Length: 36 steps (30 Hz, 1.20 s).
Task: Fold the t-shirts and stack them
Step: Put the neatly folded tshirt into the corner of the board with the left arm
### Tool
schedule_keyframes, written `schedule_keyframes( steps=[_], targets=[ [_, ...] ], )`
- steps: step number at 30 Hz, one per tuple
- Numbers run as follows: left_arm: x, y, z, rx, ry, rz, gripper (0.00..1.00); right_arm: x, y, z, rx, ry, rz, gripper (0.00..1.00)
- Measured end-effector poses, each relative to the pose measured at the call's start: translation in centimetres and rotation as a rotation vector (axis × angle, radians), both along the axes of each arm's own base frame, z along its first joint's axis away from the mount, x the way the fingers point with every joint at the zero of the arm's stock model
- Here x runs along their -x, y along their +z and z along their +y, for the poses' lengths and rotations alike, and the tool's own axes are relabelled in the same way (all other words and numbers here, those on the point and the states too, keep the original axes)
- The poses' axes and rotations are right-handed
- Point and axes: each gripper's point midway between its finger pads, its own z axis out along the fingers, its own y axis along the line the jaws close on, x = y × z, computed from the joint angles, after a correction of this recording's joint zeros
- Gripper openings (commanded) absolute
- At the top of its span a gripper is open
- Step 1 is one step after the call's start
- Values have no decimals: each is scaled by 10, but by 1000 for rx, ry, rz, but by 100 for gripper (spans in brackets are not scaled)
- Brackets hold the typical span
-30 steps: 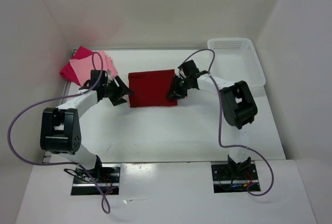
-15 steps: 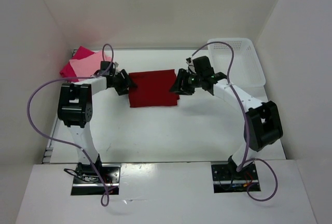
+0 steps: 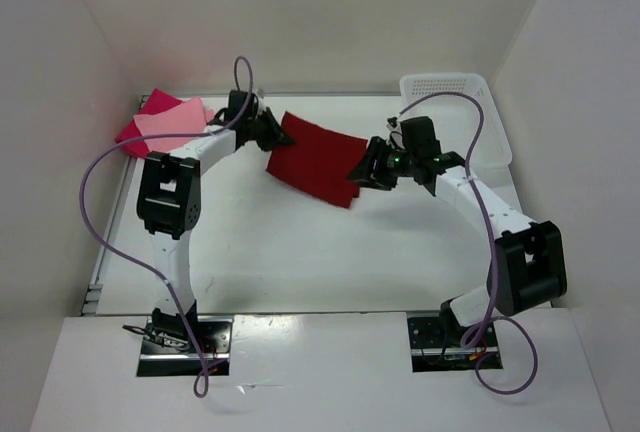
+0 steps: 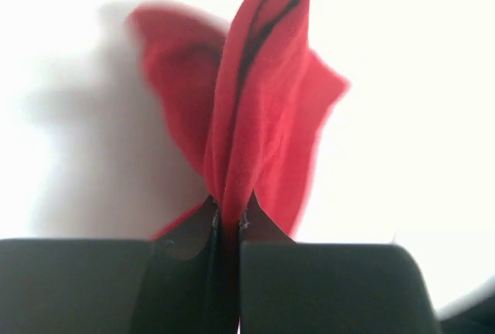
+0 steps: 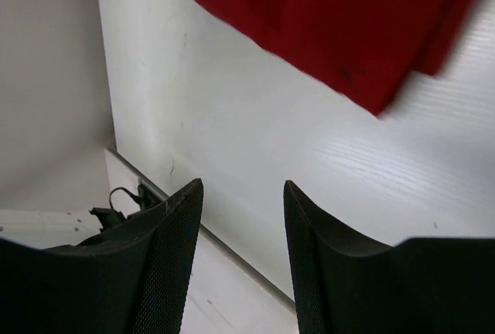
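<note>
Here's my flat white table (image 3: 300, 252), and there's wide bare surface across its near half, between my two arm bases and the cloth. White side walls (image 3: 60, 102) close me in on the left, the far side and the right. The white plastic lattice basket (image 3: 445, 82) sits in the far-right corner, right against the wall.

Mid-table, toward the far side, lies the dark red cloth t-shirt (image 3: 318, 160), folded into a rectangle and skewed, its long edges running from far-left down to near-right. In the far-left corner the bright crimson-pink cloth t-shirt (image 3: 158, 102) lies under the pale pink cloth t-shirt (image 3: 175, 130), both hard against the left wall and well apart from the basket.

My left gripper (image 3: 278, 135) is at the dark red shirt's left edge, between it and the pink pair. Up close on the left wrist view, the fingers are squeezed together on that dark red cloth (image 4: 259, 102), which bunches up in a ridge out of the left gripper (image 4: 228, 226).

My right gripper (image 3: 357, 174) hangs just beside the shirt's near-right edge. From the right wrist, the fingers of the right gripper (image 5: 241, 195) are partly open with only bare table between them, and the dark red shirt (image 5: 332, 17) lies beyond the tips, untouched.
</note>
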Motion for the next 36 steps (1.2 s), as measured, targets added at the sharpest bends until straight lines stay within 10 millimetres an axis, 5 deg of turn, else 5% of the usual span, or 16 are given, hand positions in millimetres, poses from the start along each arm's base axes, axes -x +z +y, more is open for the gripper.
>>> schedule_keyframes(
  steps=[3,5,8,10,11,12,14,16,18,21,23,27,28,29,31,36],
  targets=[
    [-33,62,4,45,12,-126,0,6,-10,-13,3,-23,28,52],
    [-55,106,23,76,46,-219,0,9,-15,-17,7,-28,44,52],
    [-76,152,85,84,144,-316,7,15,-22,-18,12,-18,64,52],
    [-79,168,147,72,240,-352,37,17,-23,-17,8,-6,69,52],
    [-77,170,182,65,301,-363,73,18,-22,-17,6,-2,68,52],
    [-69,167,221,59,373,-357,90,19,-22,-16,3,2,69,52],
    [-47,151,288,79,512,-318,100,20,-21,-15,-5,14,71,53],
    [-13,116,346,103,652,-242,100,21,-20,-14,-9,21,70,54],
    [19,77,372,110,736,-146,100,22,-20,-13,-15,29,72,56],
    [55,38,349,128,749,-1,100,25,-21,-12,-20,43,74,57],
    [69,41,327,119,729,23,100,30,-27,-13,-18,53,87,58],
    [89,97,298,67,674,-107,100,42,-44,-16,-8,58,138,68],
    [95,112,295,43,664,-161,100,45,-48,-17,-3,56,149,92],
    [100,123,290,32,654,-194,100,46,-51,-17,-1,51,160,100],
    [110,131,276,3,617,-238,100,47,-57,-21,23,42,158,100],
    [134,82,200,-18,394,-123,100,47,-59,-32,86,2,134,100]
  ],
)
